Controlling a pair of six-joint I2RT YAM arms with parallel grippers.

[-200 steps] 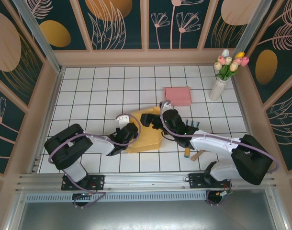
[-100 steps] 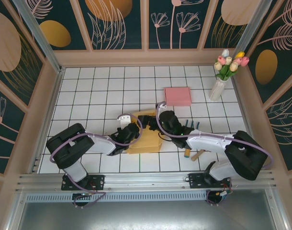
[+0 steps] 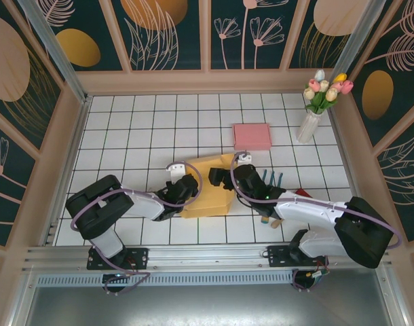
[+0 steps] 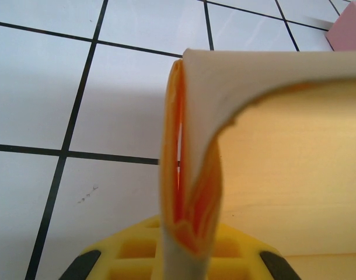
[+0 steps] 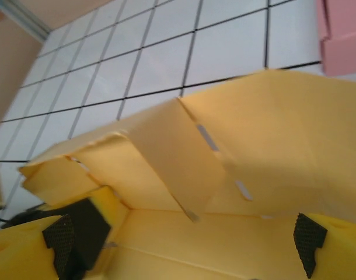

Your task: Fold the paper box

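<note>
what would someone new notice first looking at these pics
The yellow paper box sits mid-table between the two arms: the left claw is shut on its left edge, and the right claw is open over its right half. A pink box lies beyond it, with tulips at the far right.

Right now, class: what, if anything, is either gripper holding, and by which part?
The left gripper pinches the yellow paper box by a folded flap at its left edge. The right gripper is open, holding nothing.
</note>
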